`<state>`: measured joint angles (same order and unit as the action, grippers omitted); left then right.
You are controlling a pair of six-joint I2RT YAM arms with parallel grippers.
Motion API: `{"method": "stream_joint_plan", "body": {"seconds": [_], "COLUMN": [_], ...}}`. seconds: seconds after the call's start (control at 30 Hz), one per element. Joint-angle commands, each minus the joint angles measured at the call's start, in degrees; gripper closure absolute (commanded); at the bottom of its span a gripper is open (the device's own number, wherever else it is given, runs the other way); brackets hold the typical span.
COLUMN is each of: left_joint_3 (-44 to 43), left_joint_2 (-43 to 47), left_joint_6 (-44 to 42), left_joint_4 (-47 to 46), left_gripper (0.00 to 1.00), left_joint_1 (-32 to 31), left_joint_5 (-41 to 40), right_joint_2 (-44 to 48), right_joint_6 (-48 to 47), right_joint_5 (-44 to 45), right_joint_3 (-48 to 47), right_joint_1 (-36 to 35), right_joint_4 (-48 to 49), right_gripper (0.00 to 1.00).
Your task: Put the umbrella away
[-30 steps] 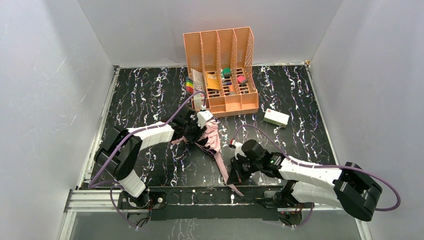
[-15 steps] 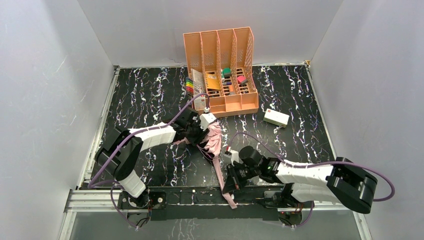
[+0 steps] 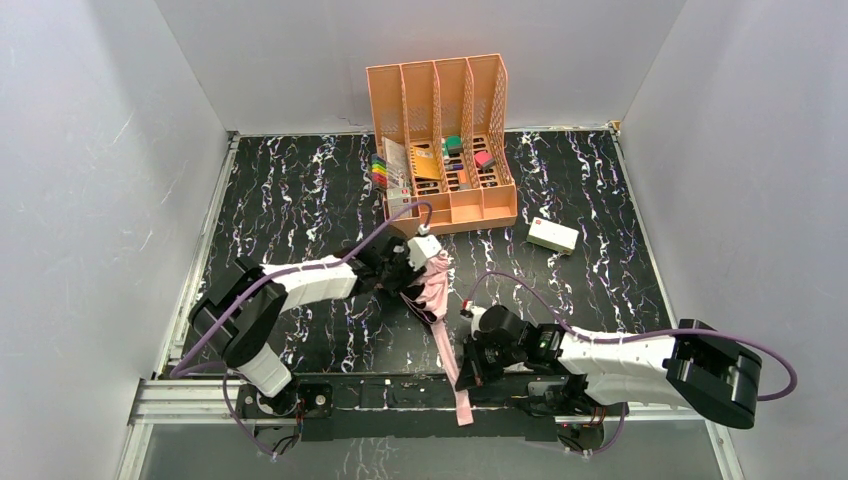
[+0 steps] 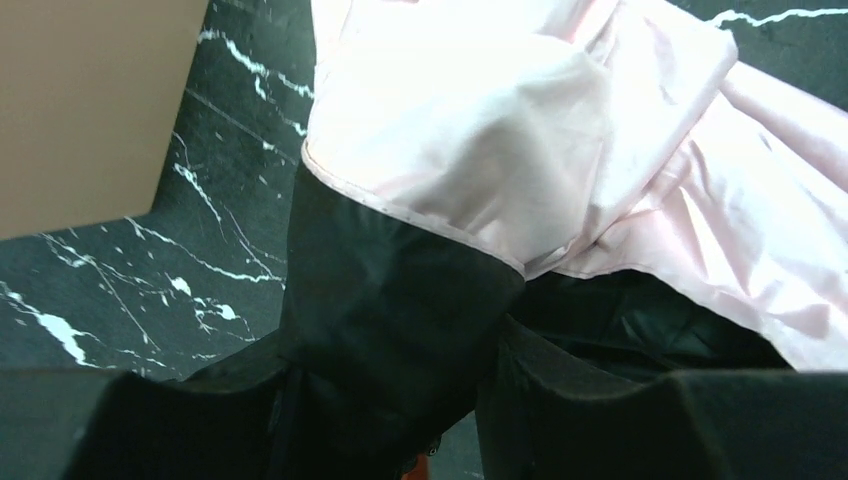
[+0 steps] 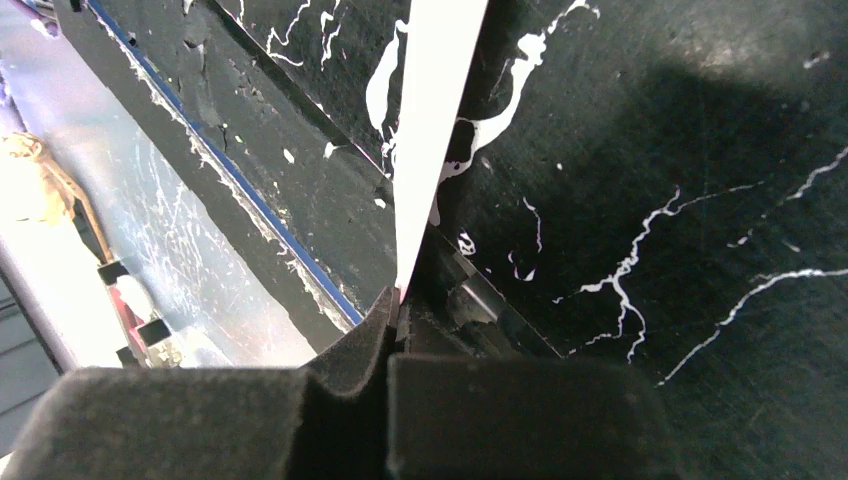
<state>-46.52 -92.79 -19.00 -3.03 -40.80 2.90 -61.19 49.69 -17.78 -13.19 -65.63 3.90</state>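
Observation:
The umbrella (image 3: 434, 288) is a crumpled bundle of pale pink and black fabric near the middle of the table. My left gripper (image 3: 411, 263) is shut on its left end. In the left wrist view, black fabric fills the gap between the jaws (image 4: 400, 400), and pink folds of the umbrella (image 4: 500, 130) lie beyond them. The pink strap (image 3: 461, 407) runs from the bundle down over the table's near edge. My right gripper (image 3: 470, 367) is shut on that strap. In the right wrist view the strap (image 5: 436, 120) goes taut into the closed right gripper (image 5: 398, 308).
An orange desk organiser (image 3: 445, 140) with small items in it stands at the back centre, just beyond the left gripper. A white box (image 3: 553, 235) lies to the right of the organiser. The black frame rail (image 3: 380, 393) runs along the near edge.
The right gripper has moved a little toward the near edge with the strap, which now hangs over the rail. The left gripper and the bundle have shifted a little to the right.

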Motion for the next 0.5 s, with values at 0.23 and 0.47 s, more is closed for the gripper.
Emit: {"method": "stream_joint_plan", "body": {"seconds": [0.23, 0.47], "left_joint_3": [8.50, 10.84], "left_joint_2": [-3.96, -1.88], "left_joint_6": [-6.24, -7.81], "left_joint_4": [-6.36, -9.62], "left_gripper": [1.00, 1.00], "left_joint_1": [-10.14, -11.23], "left_joint_5": [-19.68, -20.24], "right_joint_2": [4.49, 16.33], "right_joint_6": [-4.23, -3.45], "right_joint_5": [9.06, 24.28], "right_joint_3": [-4.38, -10.19], "right_joint_1": [-1.70, 1.25], "right_joint_4": [-18.76, -27.59], "right_gripper": [0.74, 0.39]}}
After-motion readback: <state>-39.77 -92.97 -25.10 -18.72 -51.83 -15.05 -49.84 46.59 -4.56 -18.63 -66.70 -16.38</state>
